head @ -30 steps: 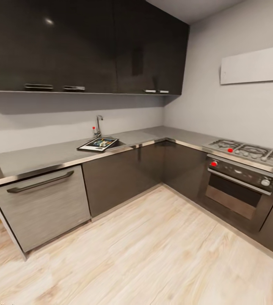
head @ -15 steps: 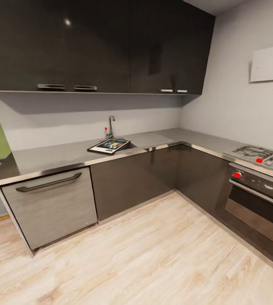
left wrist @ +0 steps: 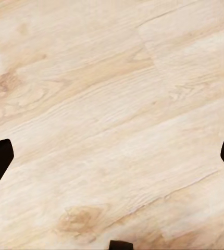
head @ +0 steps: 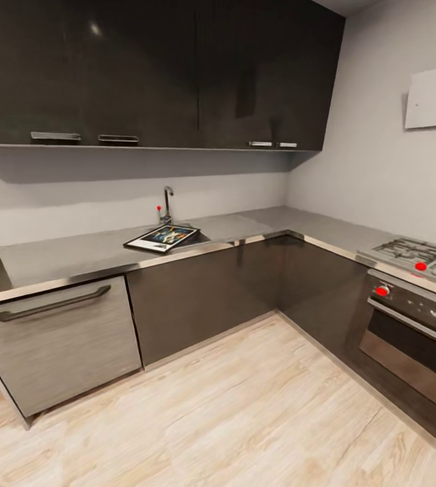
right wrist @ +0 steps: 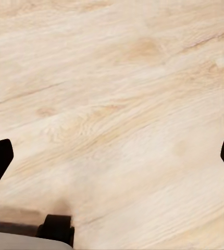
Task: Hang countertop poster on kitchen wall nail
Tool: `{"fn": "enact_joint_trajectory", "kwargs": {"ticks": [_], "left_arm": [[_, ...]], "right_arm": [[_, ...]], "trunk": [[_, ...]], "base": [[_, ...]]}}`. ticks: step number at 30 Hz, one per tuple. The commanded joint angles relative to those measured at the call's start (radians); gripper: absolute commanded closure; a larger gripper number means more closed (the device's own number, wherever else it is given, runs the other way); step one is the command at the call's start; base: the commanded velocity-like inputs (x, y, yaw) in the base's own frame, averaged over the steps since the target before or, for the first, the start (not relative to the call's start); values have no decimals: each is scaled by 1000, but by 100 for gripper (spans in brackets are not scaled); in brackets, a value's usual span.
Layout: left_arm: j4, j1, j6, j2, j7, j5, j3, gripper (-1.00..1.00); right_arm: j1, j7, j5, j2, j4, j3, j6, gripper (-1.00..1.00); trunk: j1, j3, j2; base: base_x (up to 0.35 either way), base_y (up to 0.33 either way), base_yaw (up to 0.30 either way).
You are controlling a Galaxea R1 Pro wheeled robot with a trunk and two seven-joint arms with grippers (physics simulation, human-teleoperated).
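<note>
Here's the kitchen corner, and the poster (head: 161, 237) is lying flat on the bench (head: 76, 253), right at the front part of the grey worktop and overlapping the rim of the inset sink (head: 194, 236). What's inside that sink can't be made out, because the poster covers most of the basin opening. The tap (head: 167, 204) stands just behind it against the back wall, with a small red knob beside it.

Dark upper cabinets (head: 150, 71) run above the bench, doors shut, so nothing of their contents shows. Below, dark lower cabinets, also shut, and a steel-fronted dishwasher (head: 55, 341) with a long dark handle at the left end. Over on the right leg of the bench there's the gas hob (head: 417, 253) with red knobs and the oven (head: 414, 335) under it, door closed. A plain white panel (head: 434, 98) hangs on the light grey wall above the stove.

Down at the wrists: left gripper (left wrist: 112, 156) spread wide apart over pale wooden floor (left wrist: 112, 104), holding nothing. Right gripper (right wrist: 112, 156) likewise apart and empty over the same planks, with a bit of the robot's base and a dark wheel (right wrist: 54, 227) at the frame's edge.
</note>
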Motion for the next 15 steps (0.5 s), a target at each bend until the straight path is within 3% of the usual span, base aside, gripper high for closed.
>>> {"fn": "enact_joint_trajectory", "kwargs": {"ticks": [1, 6, 15], "left_arm": [[-1, 0, -1, 0, -1, 0, 1, -100], [-1, 0, -1, -1, -1, -1, 1, -100], [-3, 0, -1, -1, -1, 1, 1, -100]], "right_arm": [[-1, 0, 7, 0, 1, 0, -3, -100], [-1, 0, 7, 0, 1, 0, -3, -100], [-1, 0, 7, 0, 1, 1, -3, -100]], "trunk": [[1, -1, 0], [1, -1, 0], [1, -1, 0]], "base": [[275, -208, 6], [275, -208, 98], [275, -208, 258]]}}
